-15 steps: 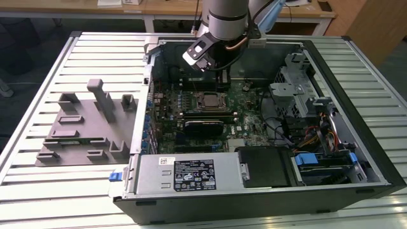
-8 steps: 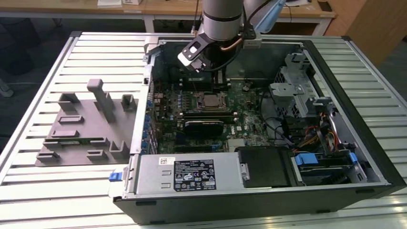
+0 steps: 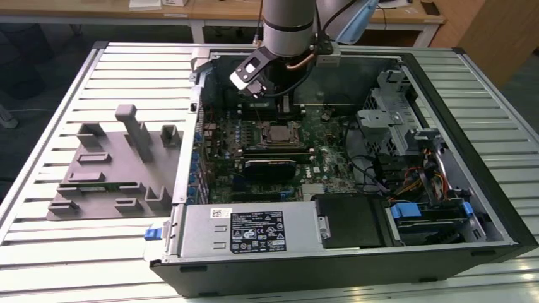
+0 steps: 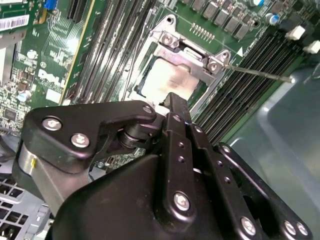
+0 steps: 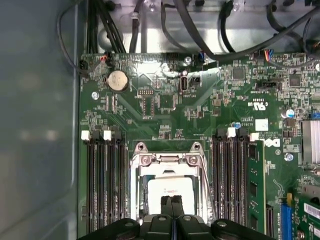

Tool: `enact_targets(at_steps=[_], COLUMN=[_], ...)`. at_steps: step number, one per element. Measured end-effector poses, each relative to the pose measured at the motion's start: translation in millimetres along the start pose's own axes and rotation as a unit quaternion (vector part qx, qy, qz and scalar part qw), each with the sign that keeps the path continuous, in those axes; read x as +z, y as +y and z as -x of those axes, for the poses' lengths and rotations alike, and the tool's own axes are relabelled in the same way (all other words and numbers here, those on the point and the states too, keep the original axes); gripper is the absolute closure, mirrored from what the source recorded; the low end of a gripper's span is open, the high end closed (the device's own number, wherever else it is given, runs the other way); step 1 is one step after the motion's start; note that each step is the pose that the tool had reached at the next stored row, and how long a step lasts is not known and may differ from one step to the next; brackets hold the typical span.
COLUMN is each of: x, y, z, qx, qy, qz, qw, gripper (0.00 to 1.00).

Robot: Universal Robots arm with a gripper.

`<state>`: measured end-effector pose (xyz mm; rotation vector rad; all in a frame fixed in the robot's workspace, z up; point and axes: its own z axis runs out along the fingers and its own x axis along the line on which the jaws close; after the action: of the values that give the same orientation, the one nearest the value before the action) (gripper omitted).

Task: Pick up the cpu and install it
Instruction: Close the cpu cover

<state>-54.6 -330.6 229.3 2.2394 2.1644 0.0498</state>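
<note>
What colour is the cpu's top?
The cpu is pale silvery-gray on top, clearest in the first wrist view.

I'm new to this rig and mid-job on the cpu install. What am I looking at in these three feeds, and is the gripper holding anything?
The exterior view comes from a camera off the arm. It shows a single robot arm reaching into an open computer case that lies on a slatted table. A gray parts holder sits beside the case, on the exterior view's left.

Both wrist views ride on the arm and look past the gripper at the green motherboard. The cpu lies flat in its metal-framed socket.

The gripper's fingers are shut together right over the cpu. I cannot tell whether they touch it, and they appear to hold nothing.
</note>
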Motion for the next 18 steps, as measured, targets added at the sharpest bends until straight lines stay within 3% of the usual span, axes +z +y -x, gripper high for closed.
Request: enact_targets(at_steps=[12, 18], x=[2.8, 2.8], y=[-3.2, -3.2], z=[0.1, 0.1], qx=[-0.002, -0.038], qy=[0.0001, 0.0009], qz=[0.0000, -0.0002], qw=[1.0000, 0.9993], gripper=[0.89, 0.89])
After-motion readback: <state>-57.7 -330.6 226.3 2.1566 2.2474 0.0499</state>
